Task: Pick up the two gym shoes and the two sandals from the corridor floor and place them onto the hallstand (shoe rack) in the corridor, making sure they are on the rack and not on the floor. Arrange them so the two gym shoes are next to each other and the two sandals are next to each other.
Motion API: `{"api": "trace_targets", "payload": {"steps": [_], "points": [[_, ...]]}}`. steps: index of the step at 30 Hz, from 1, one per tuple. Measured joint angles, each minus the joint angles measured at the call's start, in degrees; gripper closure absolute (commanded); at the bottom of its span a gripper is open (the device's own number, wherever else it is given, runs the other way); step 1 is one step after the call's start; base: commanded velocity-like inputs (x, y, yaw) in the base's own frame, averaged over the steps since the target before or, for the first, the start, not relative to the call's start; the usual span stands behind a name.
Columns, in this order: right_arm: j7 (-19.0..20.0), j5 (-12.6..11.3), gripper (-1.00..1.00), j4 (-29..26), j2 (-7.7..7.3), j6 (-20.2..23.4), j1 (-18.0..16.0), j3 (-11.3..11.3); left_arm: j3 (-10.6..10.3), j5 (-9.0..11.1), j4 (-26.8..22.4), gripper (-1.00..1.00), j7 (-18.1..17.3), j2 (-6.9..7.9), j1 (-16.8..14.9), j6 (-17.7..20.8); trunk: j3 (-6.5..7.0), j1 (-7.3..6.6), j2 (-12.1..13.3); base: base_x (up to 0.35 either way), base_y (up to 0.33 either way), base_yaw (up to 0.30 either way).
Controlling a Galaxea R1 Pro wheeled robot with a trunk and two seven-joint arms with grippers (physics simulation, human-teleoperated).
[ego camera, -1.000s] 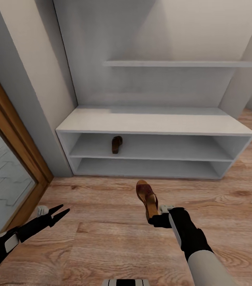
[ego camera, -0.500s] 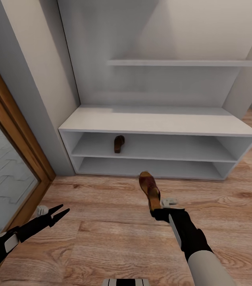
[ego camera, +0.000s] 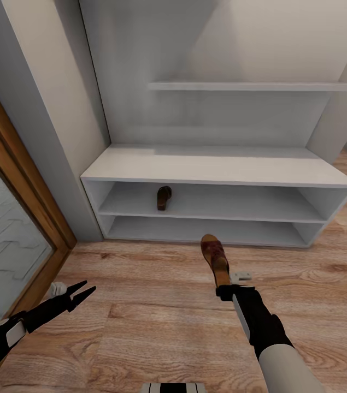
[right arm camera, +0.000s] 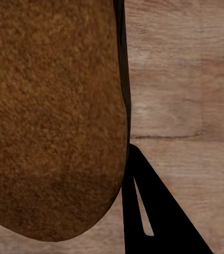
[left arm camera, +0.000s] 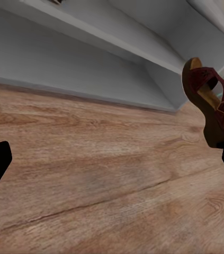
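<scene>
My right gripper [ego camera: 225, 285] is shut on the heel end of a brown sandal [ego camera: 215, 256], held above the corridor floor [ego camera: 140, 305] just in front of the hallstand [ego camera: 217, 169]. The right wrist view shows that sandal's brown sole [right arm camera: 53, 116] pressed against one black finger [right arm camera: 149, 206]. The left wrist view has the same sandal [left arm camera: 212, 98] tilted toe-up. A second sandal [ego camera: 164, 197] lies on the hallstand's upper open shelf, left of centre. My left gripper [ego camera: 90, 286] hovers open and empty low at the left. The gym shoes are out of view.
A wood-framed glass door [ego camera: 9, 218] and a grey wall corner [ego camera: 58, 153] stand to the left of the hallstand. An upper shelf [ego camera: 250, 86] juts from the back panel. Bare wood floor [left arm camera: 101, 174] lies between both arms.
My right arm has carried the sandal forward and to the right, closer to the hallstand's lower shelves. The view shifted slightly at first. My left arm has stayed put.
</scene>
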Motion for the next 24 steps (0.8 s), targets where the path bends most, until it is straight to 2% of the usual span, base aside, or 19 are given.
{"api": "trace_targets", "payload": {"steps": [3, 12, 17, 19, 20, 24], "points": [[-0.10, 0.00, 1.00, 0.01, 0.00, -0.01, 0.00, -0.02, 0.01, 0.00, 0.00, -1.00, 0.00, 0.00, 0.00, 0.02, 0.00, -0.01, 0.00, 0.120, 0.000, 0.000], [-0.17, 0.00, 1.00, 0.02, 0.00, -0.02, 0.00, -0.02, -0.05, -0.01, 0.00, -1.00, 0.00, 0.00, 0.05, 0.08, 0.00, -0.03, 0.00, 0.290, 0.000, 0.000], [-0.17, 0.04, 1.00, 0.01, 0.00, -0.02, 0.00, -0.02, -0.16, -0.02, 0.00, -1.00, -0.34, -0.11, 0.06, 0.09, 0.00, -0.01, 0.00, 0.094, 0.000, 0.000], [-0.16, 0.07, 1.00, -0.06, 0.00, -0.02, 0.00, -0.02, -0.29, -0.03, 0.00, -1.00, -1.61, -1.00, 0.04, 0.09, 0.00, 0.00, 0.00, 0.018, 0.000, 0.000], [-0.15, 0.07, 1.00, -0.08, 0.01, -0.02, 0.00, -0.02, -0.41, -0.11, 0.01, -1.00, -3.21, -2.06, 0.05, 0.09, 0.00, 0.00, 0.00, 0.010, 0.000, 0.000], [-0.26, -0.19, 1.00, -0.43, 0.09, -0.32, 0.32, 0.31, -0.74, -0.22, 0.34, -1.00, -5.95, -3.55, 0.39, 0.43, 0.00, 0.00, 0.00, 0.003, 0.000, 0.000]]}}
